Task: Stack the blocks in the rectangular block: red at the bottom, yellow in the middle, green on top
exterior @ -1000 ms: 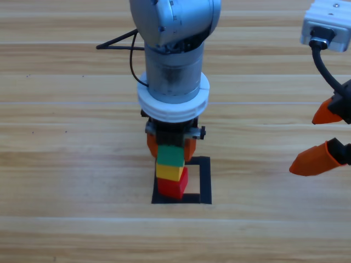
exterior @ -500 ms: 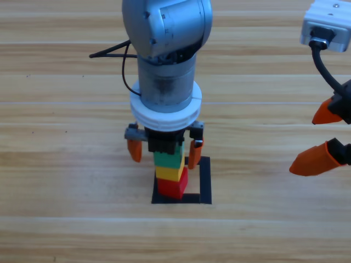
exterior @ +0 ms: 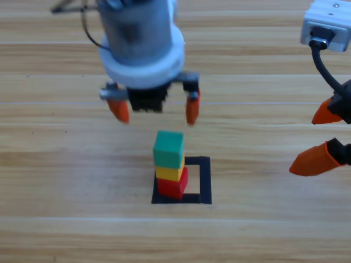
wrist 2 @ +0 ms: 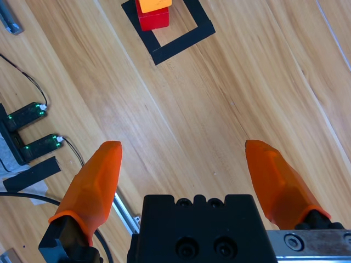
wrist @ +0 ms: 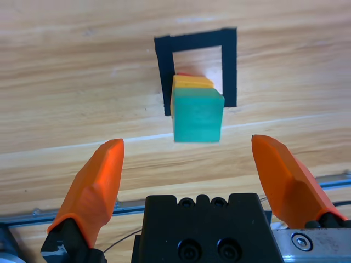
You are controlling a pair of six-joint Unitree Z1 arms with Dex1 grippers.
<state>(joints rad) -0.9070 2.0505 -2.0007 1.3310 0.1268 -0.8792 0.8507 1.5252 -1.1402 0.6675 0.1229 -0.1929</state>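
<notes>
Stack is up: red cube at the bottom, yellow cube on it, green cube on top, sitting in the left part of the black tape frame. Left gripper hangs above and behind the stack, jaws spread wide, holding nothing. Right gripper waits at the right edge, jaws also wide apart and empty.

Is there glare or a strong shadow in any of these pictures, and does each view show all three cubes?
High view: even light, with no hard shadow beside the stack, which shows whole. Left wrist view: a pale sheen lies on the table at the upper left. Right wrist view: the top edge cuts off the stack, so only the red cube and yellow cube show.
</notes>
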